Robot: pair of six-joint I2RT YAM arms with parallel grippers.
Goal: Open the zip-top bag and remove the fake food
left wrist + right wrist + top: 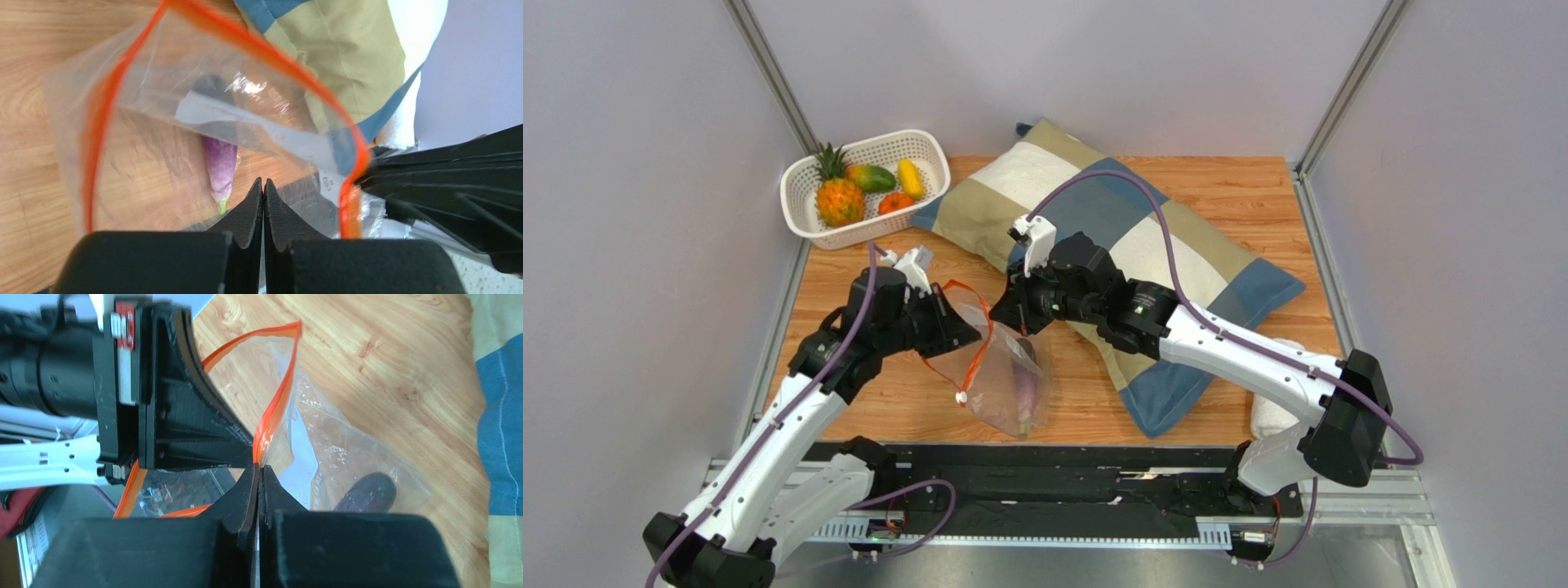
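Observation:
The zip-top bag hangs between my two grippers over the table, its orange-red mouth pulled open. Its white slider dangles at the low end. My left gripper is shut in the bag's open mouth, and my right gripper is shut on the right rim by the zip strip. A purple eggplant lies inside the bag; it also shows in the left wrist view and the right wrist view. The pineapple, mango, yellow piece and orange-red one lie in the basket.
A white perforated basket stands at the back left corner. A patchwork pillow lies across the middle and right of the wooden table, under my right arm. Grey walls close in both sides.

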